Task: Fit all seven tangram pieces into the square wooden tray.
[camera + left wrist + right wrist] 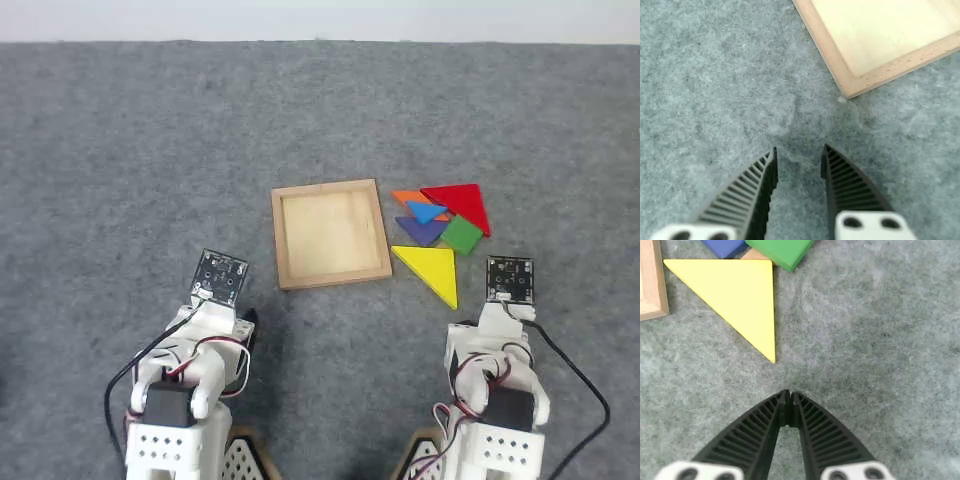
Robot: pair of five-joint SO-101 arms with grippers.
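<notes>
Tangram pieces (440, 232) clustered on bench (150, 150) just beside tray (330, 189) — yellow triangle (742, 295) near right gripper (790, 393), pressed together; left gripper (800, 150) parted, near tray corner.

Grey felt-like mat (150, 140) covers the table; a pale, perhaps wall, strip (320, 18) beyond.
</notes>
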